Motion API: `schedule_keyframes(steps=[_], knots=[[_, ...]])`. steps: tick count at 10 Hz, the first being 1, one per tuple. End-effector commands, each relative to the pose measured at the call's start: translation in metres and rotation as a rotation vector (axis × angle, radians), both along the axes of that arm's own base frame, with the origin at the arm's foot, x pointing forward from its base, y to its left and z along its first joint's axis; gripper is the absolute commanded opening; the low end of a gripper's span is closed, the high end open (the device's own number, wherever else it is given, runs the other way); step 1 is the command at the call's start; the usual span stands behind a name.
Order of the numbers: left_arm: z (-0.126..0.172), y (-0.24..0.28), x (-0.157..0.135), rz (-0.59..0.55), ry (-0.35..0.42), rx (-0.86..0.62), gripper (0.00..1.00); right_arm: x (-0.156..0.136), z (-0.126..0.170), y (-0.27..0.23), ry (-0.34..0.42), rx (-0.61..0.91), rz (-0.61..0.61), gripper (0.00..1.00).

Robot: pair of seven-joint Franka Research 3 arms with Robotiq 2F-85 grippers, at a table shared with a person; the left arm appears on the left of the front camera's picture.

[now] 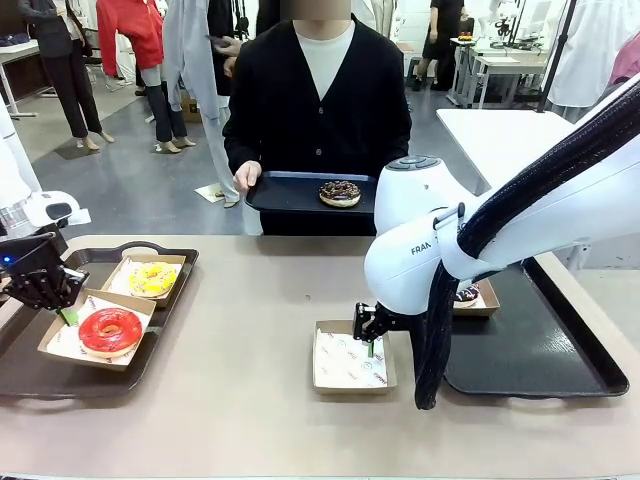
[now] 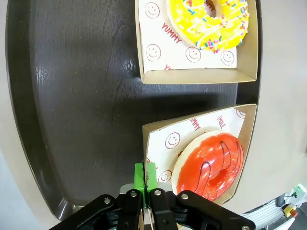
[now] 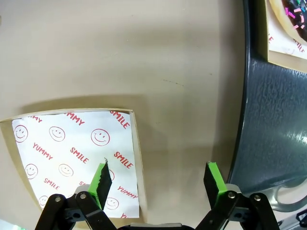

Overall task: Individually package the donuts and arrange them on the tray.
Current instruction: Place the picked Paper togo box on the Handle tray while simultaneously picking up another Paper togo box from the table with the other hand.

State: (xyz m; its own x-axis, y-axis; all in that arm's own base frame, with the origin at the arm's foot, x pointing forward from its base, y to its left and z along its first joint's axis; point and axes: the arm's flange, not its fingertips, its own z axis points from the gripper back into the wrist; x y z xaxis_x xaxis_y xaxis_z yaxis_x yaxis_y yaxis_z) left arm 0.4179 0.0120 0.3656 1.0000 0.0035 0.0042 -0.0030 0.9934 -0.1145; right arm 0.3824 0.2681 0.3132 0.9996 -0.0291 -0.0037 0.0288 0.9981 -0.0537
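Left fingers point(image 2: 139, 175) pinch the box point(image 2: 192, 125) rim, red donut point(image 2: 209, 165) just beside them. Right fingers point(image 3: 101, 180) spread astride the empty box point(image 3: 72, 139) edge; sprinkled donut point(image 3: 292, 17) well apart.

A beige-topped table point(image 1: 260, 340) spans the foreground of a bright, evenly lit workroom, its matte surface carrying only soft shadows under diffuse light. Beyond its far edge a smooth grey floor point(image 1: 120, 185) runs toward the back of the room, with a sheet of white paper point(image 1: 212, 192) lying on it not far from the table. On the right a white table point(image 1: 500, 140) stands just behind the beige one, more white tables point(image 1: 500, 62) on pale legs stand along the back of the room, and another white tabletop point(image 1: 15, 50) juts in at the far left edge.
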Motion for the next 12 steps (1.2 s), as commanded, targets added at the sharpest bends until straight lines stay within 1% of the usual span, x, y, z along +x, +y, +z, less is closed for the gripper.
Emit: schedule_keyframes(steps=[1, 2, 3, 4, 5, 6, 7, 8, 9, 10, 11, 12], knots=[[-0.0025, -0.005, 0.0087, 0.028, -0.002, -0.004, 0.01, 0.0068, -0.0029, 0.0054, 0.001, 0.018, 0.021, 1.0], [-0.0053, -0.0061, 0.0101, 0.025, 0.003, -0.003, 0.01, 0.0076, -0.0032, 0.0049, 0.005, 0.022, 0.027, 0.93], [-0.006, -0.0069, 0.0103, 0.016, 0.006, -0.006, 0.01, 0.0073, -0.003, 0.0046, 0.004, 0.027, 0.033, 0.42], [-0.0061, -0.0069, 0.0104, 0.008, 0.01, -0.014, 0.49, 0.0068, -0.0036, 0.0049, 0.008, 0.031, 0.035, 0.35], [-0.0063, -0.0071, 0.0102, 0.003, 0.01, -0.018, 0.61, 0.0067, -0.0037, 0.0047, 0.009, 0.034, 0.033, 0.0], [-0.006, -0.0073, 0.0093, -0.004, 0.009, -0.021, 1.0, 0.0063, -0.0039, 0.0047, 0.009, 0.036, 0.033, 0.0], [-0.0058, -0.0071, 0.0087, -0.008, 0.006, -0.019, 1.0, 0.0057, -0.0037, 0.0049, 0.007, 0.036, 0.035, 0.0], [-0.0054, -0.0071, 0.0077, -0.013, -0.003, -0.012, 1.0, 0.0055, -0.0037, 0.0049, 0.006, 0.038, 0.035, 0.13], [-0.0039, -0.0079, 0.0056, -0.022, -0.016, -0.002, 0.84, 0.0054, -0.0035, 0.0047, 0.006, 0.038, 0.035, 0.03], [-0.0029, -0.008, 0.0043, -0.03, -0.025, 0.01, 0.93, 0.0052, -0.0036, 0.0048, 0.006, 0.04, 0.035, 0.0], [-0.002, -0.0084, 0.003, -0.036, -0.029, 0.018, 1.0, 0.0049, -0.0036, 0.0043, 0.005, 0.041, 0.035, 0.0], [0.0004, -0.0085, 0.001, -0.041, -0.033, 0.019, 1.0, 0.0044, -0.0036, 0.004, 0.005, 0.043, 0.036, 0.0]])
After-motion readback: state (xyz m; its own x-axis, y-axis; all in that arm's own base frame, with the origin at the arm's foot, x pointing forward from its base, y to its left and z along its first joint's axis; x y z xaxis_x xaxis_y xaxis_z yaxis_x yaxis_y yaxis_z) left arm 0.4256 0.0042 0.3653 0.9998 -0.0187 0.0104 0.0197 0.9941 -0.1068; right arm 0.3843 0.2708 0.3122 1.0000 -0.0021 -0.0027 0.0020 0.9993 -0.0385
